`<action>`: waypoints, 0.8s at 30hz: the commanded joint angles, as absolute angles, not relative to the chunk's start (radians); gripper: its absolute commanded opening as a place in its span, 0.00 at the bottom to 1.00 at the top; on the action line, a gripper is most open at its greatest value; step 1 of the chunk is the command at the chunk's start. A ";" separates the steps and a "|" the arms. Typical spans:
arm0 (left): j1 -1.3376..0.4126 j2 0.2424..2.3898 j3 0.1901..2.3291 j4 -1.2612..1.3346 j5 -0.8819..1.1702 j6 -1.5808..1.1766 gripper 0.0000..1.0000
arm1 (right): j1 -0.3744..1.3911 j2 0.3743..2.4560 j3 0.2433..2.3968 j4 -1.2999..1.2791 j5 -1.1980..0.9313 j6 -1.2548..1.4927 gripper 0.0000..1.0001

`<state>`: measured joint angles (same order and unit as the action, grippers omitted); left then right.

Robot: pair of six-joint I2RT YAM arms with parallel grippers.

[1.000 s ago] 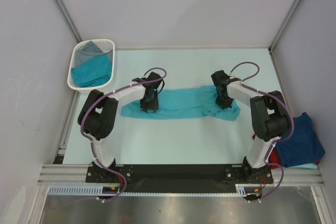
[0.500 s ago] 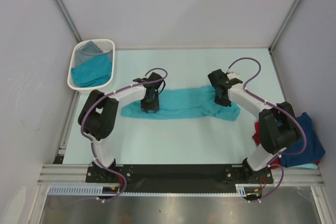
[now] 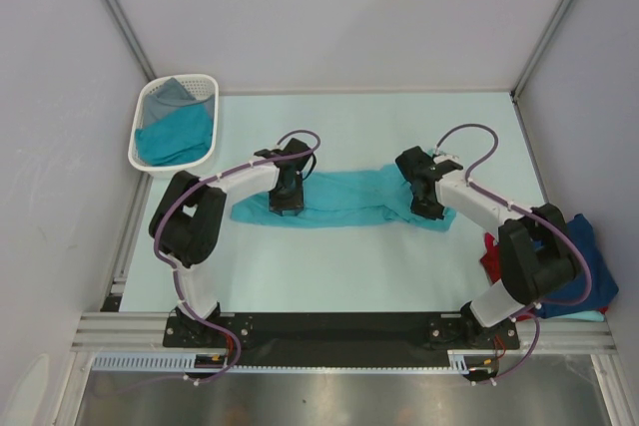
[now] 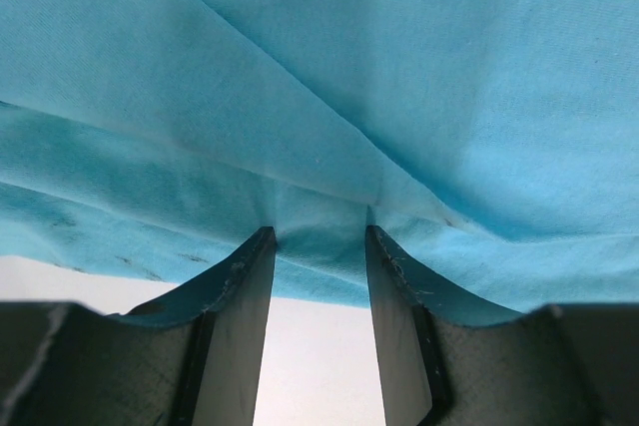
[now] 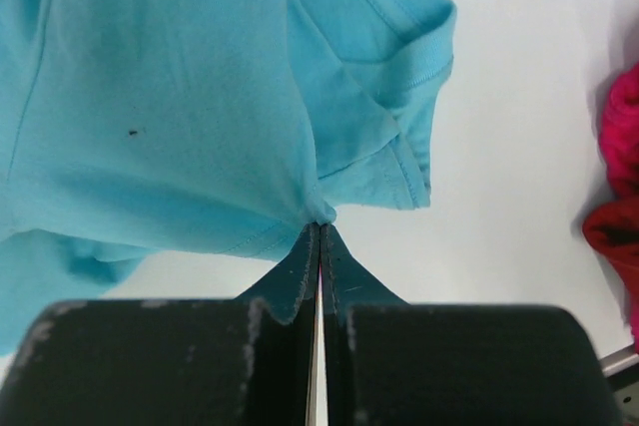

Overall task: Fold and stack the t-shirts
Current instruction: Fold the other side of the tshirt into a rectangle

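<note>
One teal t-shirt (image 3: pixel 349 197) between left claw (image 4: pixel 319 233) and right claw (image 5: pixel 319 225)

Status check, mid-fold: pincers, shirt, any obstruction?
Right pincer shut on teal shirt, at its hem. Left pincer half apart astride a fold, grip unclear. Shirt pile near right elbow.

Table surface inspected.
We note a pale green table (image 3: pixel 359 266): teal t-shirt (image 3: pixel 349 197) stretched across centre, white basket (image 3: pixel 186 78) upper left, navy shirt (image 3: pixel 599 281) and red shirt (image 3: pixel 490 251) heaped at lower right.
</note>
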<state>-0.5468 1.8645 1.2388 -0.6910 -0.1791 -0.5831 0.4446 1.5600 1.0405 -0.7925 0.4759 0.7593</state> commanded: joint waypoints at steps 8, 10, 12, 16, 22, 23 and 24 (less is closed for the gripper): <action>-0.565 1.838 1.246 -0.686 -0.187 -0.588 0.47 | 0.465 1.507 0.983 -0.760 0.465 0.773 0.38; -0.565 1.833 1.243 -0.686 -0.190 -0.588 0.47 | 0.465 1.471 1.009 -0.700 0.472 0.743 0.53; -0.565 1.829 1.239 -0.681 -0.195 -0.584 0.47 | 0.465 1.453 1.099 -0.655 0.483 0.681 0.67; -0.566 1.819 1.239 -0.678 -0.199 -0.581 0.48 | 0.465 1.517 1.329 -0.626 0.492 0.585 0.74; -0.568 1.793 1.227 -0.680 -0.213 -0.591 0.48 | 0.434 1.707 1.450 -0.631 0.430 0.577 0.34; -0.568 1.787 1.223 -0.681 -0.218 -0.589 0.48 | 0.427 1.730 1.448 -0.621 0.423 0.586 0.23; -0.568 1.783 1.221 -0.681 -0.219 -0.589 0.48 | 0.414 1.752 1.448 -0.618 0.411 0.598 0.11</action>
